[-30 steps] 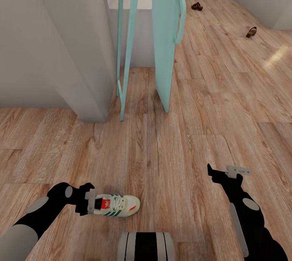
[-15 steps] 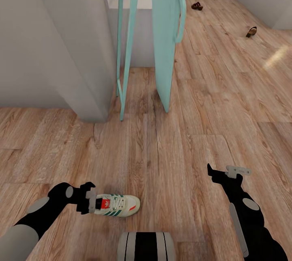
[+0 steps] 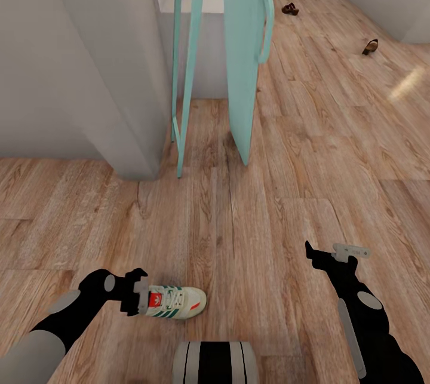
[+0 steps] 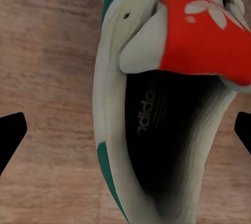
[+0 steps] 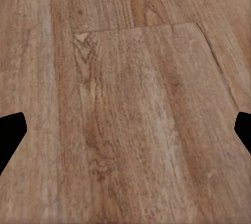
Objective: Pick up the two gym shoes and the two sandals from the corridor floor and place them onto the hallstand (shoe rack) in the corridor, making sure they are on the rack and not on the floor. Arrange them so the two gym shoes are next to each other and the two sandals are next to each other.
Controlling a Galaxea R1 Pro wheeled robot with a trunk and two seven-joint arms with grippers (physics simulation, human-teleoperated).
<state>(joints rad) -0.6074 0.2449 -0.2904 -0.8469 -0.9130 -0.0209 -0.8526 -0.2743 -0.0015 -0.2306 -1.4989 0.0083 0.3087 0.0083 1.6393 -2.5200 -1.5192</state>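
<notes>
White low-top gym shoe with green stripes and red tongue tab [image 3: 175,302] lies on the wood-plank corridor floor [image 3: 251,223]. Left gripper [image 3: 138,298] sits at its heel, fingers spread wide either side, not clamped. Right gripper [image 3: 328,254] hangs apart from the shoe, spread over bare planks; two brown sandals [image 3: 290,9] [image 3: 369,47] lie far beyond.

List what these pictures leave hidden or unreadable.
- Gym shoe: heel hidden by the left gripper in head view; toe cut off in left wrist view.
- Sandals: too small for strap detail.
- Room beyond the teal door: blocked.
</notes>
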